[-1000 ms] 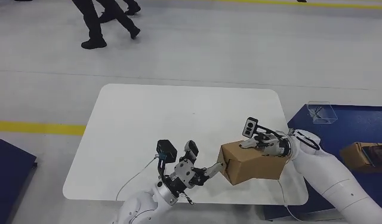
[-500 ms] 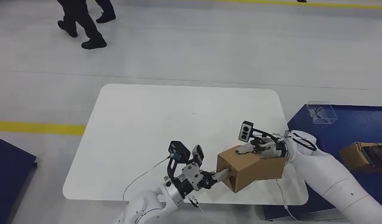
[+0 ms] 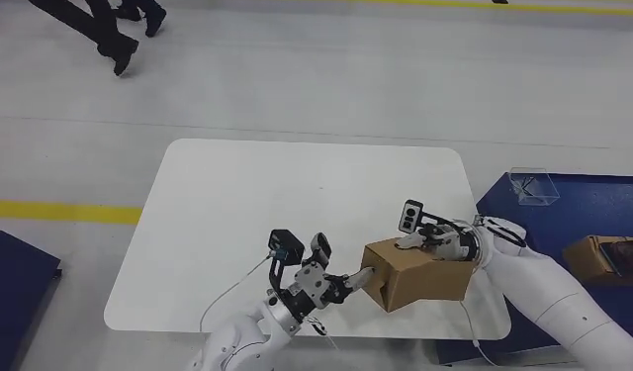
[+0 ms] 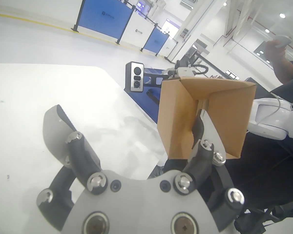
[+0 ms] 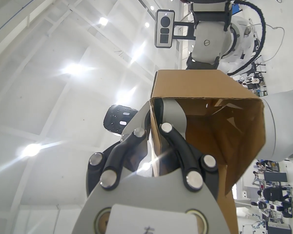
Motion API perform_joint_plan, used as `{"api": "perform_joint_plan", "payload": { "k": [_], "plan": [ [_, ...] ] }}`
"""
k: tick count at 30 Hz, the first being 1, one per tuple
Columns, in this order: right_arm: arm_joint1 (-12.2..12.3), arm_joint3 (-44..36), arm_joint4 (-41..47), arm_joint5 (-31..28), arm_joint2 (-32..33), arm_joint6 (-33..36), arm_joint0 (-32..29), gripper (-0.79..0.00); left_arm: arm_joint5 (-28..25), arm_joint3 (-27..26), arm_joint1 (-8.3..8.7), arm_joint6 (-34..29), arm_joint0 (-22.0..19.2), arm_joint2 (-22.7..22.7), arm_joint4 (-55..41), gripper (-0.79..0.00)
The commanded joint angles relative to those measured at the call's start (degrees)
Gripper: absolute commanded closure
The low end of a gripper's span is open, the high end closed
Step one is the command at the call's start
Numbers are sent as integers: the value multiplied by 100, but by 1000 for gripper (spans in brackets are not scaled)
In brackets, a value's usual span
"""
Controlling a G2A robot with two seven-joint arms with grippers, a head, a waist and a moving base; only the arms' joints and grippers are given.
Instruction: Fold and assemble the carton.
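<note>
A brown carton (image 3: 420,272) is held tilted over the near right part of the white table (image 3: 297,193), one end open toward the left arm. My right gripper (image 3: 419,242) holds its top edge. In the right wrist view that gripper (image 5: 152,116) is shut on the carton (image 5: 197,86) wall, one finger inside and one outside. My left gripper (image 3: 348,280) is at the open end. In the left wrist view it (image 4: 129,118) stands open, one fingertip (image 4: 204,125) poking inside the carton (image 4: 175,113) against an inner flap, the other over the table.
On a blue surface to the right of the table lie a clear plastic container (image 3: 532,185) and another brown box (image 3: 603,257). A thin cable (image 3: 227,294) trails from the left arm across the table's near edge.
The left gripper pushed in toward the carton's open end, then drew back slightly. The carton stayed much as it was in the right gripper's hold.
</note>
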Motion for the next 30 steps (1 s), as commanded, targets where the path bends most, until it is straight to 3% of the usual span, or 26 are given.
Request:
{"api": "perform_joint_plan", "payload": {
  "k": [1, 6, 13, 18, 21, 25, 30],
  "plan": [
    [-17, 60, 195, 1, -83, 0, 23, 0, -104, -54, 27, 148, 124, -180, -150, -785],
    [-53, 106, 633, 67, -301, -66, 131, 0, -780, 34, 46, 423, 351, -339, -1363, -785],
    [-57, 79, 677, 77, -295, -78, 113, 0, -828, 70, 46, 371, 358, -320, -1493, -785],
    [-133, -461, 2326, 721, -476, -719, -155, 0, -747, -210, 60, 579, 475, -480, -1586, -785],
    [-129, -693, 2704, 844, -761, -840, -82, 0, -766, -445, 93, 486, 613, -603, -1593, -785],
    [-68, -711, 2363, 621, -1215, -617, 180, 0, -701, -813, 134, -286, 757, -559, -2464, -785],
    [9, -421, 1731, 158, -1883, -154, 620, 0, 134, -1190, 202, -1757, 690, -623, -3749, -785]
  ]
}}
